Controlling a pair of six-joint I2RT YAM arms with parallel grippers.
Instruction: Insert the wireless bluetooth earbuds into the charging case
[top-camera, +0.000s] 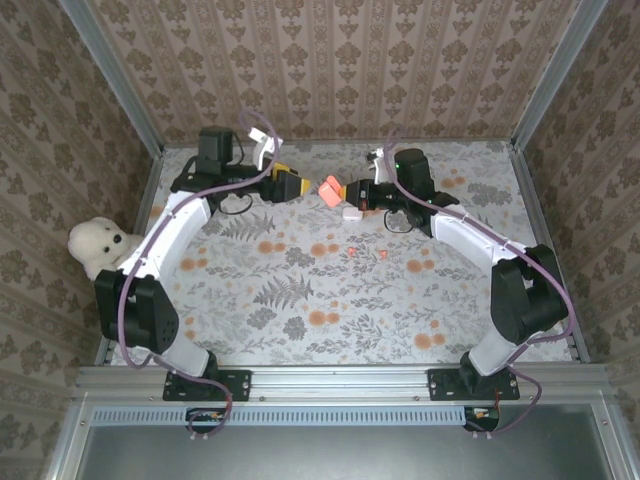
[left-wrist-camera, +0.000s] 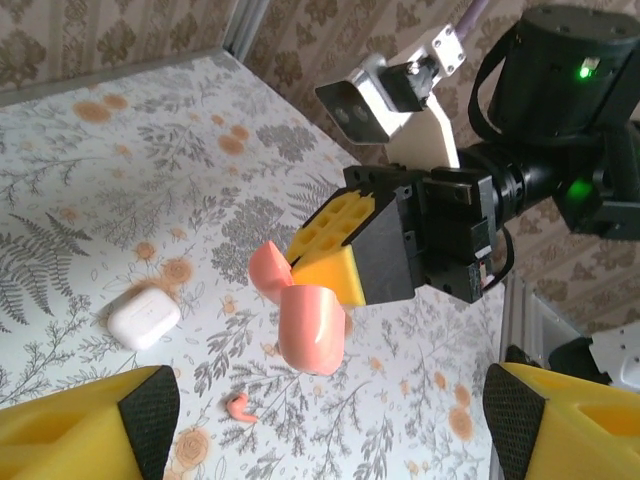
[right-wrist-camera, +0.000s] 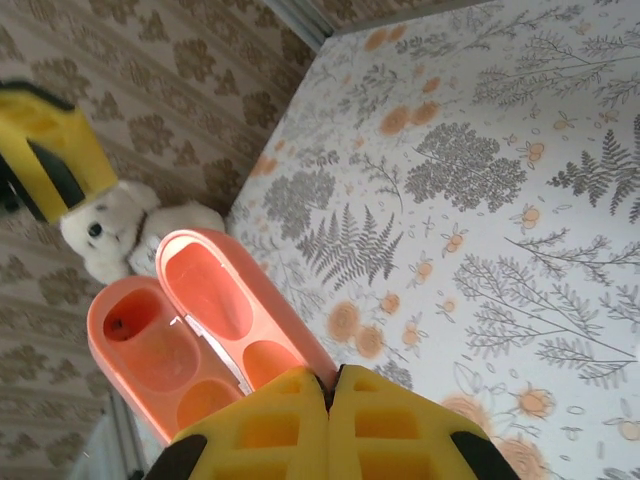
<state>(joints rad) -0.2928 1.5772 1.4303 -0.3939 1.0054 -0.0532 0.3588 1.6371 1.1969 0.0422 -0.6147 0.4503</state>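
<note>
Earbud (left-wrist-camera: 238, 405), red-orange, is lying on the table (left-wrist-camera: 80, 200) at the left wrist view's lower left, near the white case (left-wrist-camera: 143, 318). Left gripper (top-camera: 295, 184) is hanging spread; rightward, the right gripper (top-camera: 345, 192) is pinching the open orange case (top-camera: 329, 189).

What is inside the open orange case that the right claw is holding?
The orange case has visible wells that look empty, with nothing seated in them. The right claw, with its yellow fingers, covers the near end of both halves, so that part cannot be checked.
</note>
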